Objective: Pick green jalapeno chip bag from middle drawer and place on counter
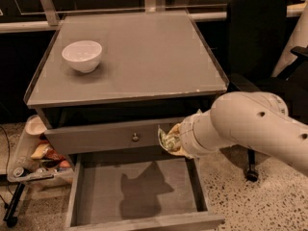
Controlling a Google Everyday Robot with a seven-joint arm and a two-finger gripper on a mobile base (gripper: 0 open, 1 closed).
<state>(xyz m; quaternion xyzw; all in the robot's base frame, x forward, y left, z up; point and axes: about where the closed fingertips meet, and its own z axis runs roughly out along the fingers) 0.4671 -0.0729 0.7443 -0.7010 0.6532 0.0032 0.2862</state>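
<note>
We see the end effector (177,141) clamped on the crinkly green jalapeno chip bag (168,139), held above the shallow, boxy grey middle drawer (94,182), below the flat square desk (154,52).
</note>
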